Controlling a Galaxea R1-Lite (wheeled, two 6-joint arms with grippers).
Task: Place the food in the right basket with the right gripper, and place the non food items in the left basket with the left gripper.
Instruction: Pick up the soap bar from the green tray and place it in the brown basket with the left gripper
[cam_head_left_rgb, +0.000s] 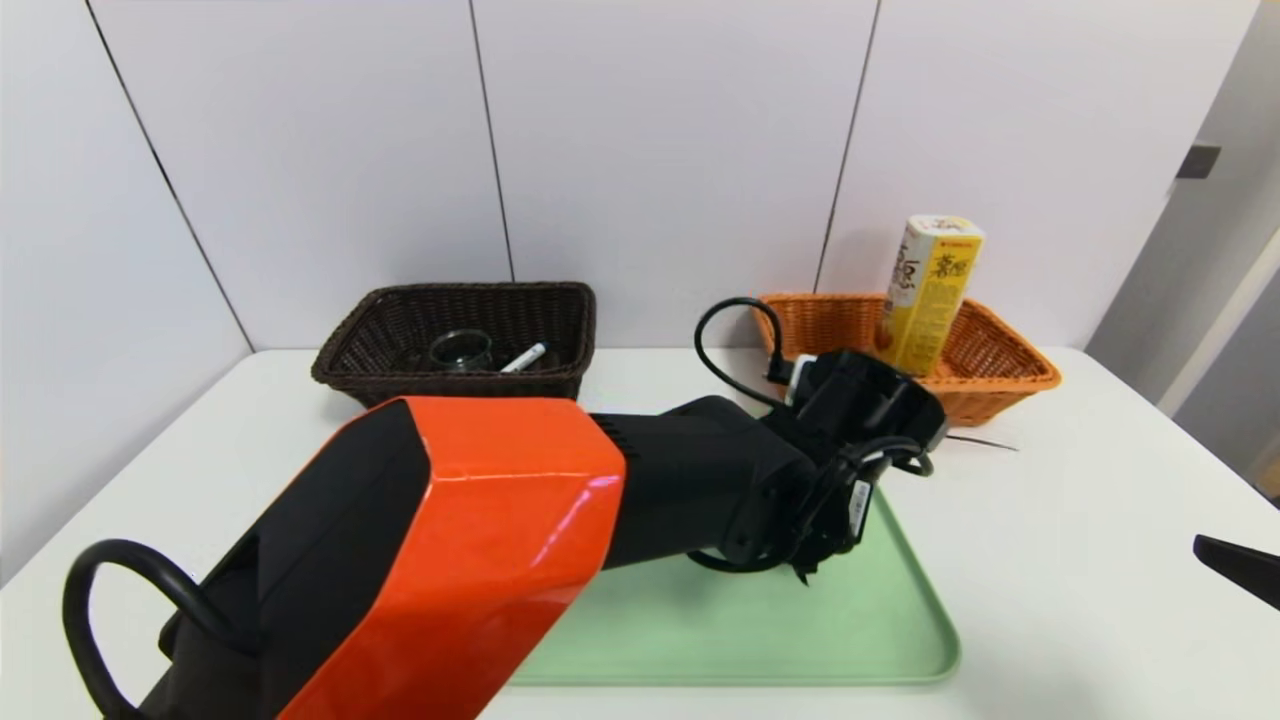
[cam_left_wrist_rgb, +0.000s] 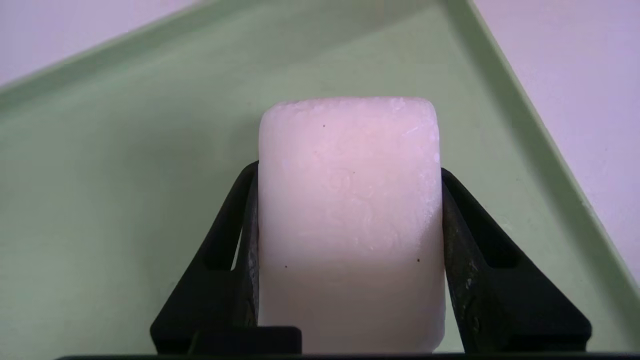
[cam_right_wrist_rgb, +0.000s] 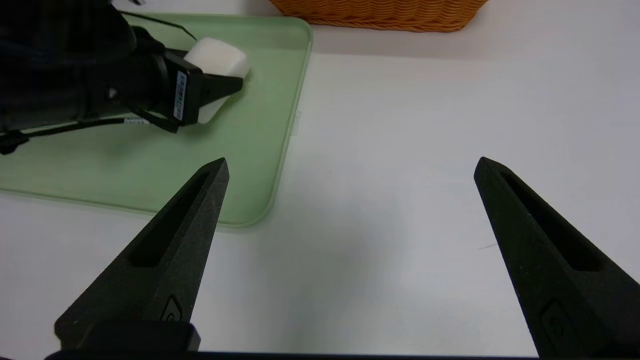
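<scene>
Matt, faintly grainy white block (cam_left_wrist_rgb: 350, 210); smooth green plastic tray (cam_left_wrist_rgb: 125, 175); woven wicker baskets.

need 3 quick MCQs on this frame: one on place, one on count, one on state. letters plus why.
1. Where is the yellow snack box?
A. on the tray
B. in the orange basket
C. in the dark basket

2. How many items show in the dark basket?
A. none
B. two
C. four

3. What is the left tool doing?
A. gripping the white block
B. hanging open over bare table
C. holding the marker

Answers:
1 B: the snack box stands in the orange basket.
2 B: the dark basket holds a glass cup and a marker.
3 A: the left tool clamps the white block from both sides over the green tray; the right tool is open beside the tray.
</scene>
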